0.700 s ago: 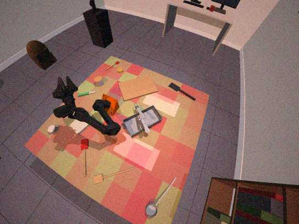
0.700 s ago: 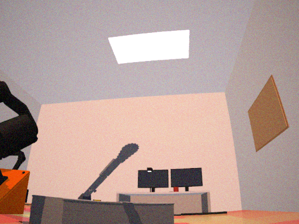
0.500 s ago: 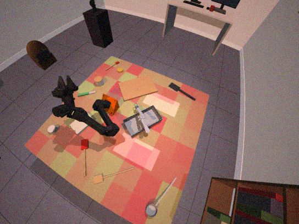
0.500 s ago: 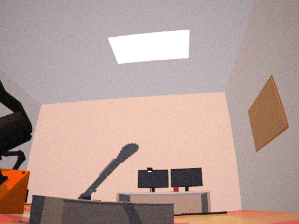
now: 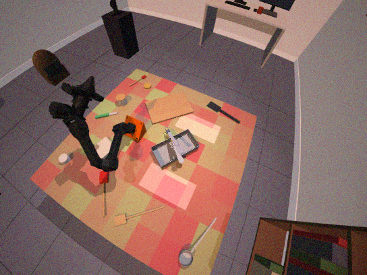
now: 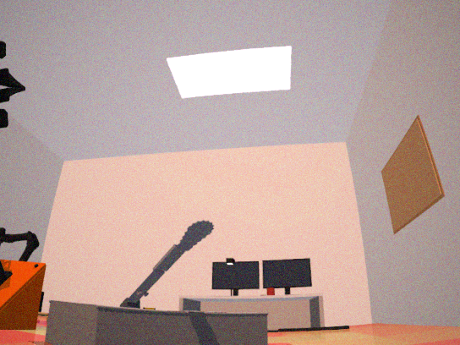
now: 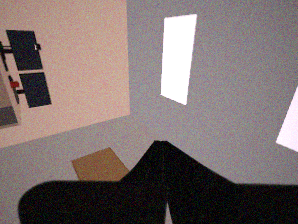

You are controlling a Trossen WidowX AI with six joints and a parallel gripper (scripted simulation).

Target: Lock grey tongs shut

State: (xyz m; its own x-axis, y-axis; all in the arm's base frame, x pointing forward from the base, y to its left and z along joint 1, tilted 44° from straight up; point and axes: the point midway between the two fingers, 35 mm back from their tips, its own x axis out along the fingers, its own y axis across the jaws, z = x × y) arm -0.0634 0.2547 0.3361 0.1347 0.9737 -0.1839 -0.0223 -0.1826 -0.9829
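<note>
The grey tongs (image 5: 175,146) (image 6: 169,259) lie across the roasting tin (image 5: 191,149) (image 6: 169,326), reaching past both of its long sides. In the exterior view one arm slants up from the rim to a scalloped tip; whether they are locked cannot be told. The wooden board (image 5: 170,108) lies flat behind the tin, with nothing on it. My gripper (image 5: 92,79) (image 6: 23,88) (image 7: 160,147) is shut and empty, raised high to the left of the tin and board, with its fingertips meeting in the wrist view.
An orange wedge-shaped block (image 5: 137,129) (image 6: 26,296) stands left of the tin, beside the arm. A black spatula (image 5: 214,107) lies right of the board. A green marker (image 5: 102,115) and a small cylinder (image 5: 121,100) are at the left. A ladle (image 5: 185,257) lies at the front.
</note>
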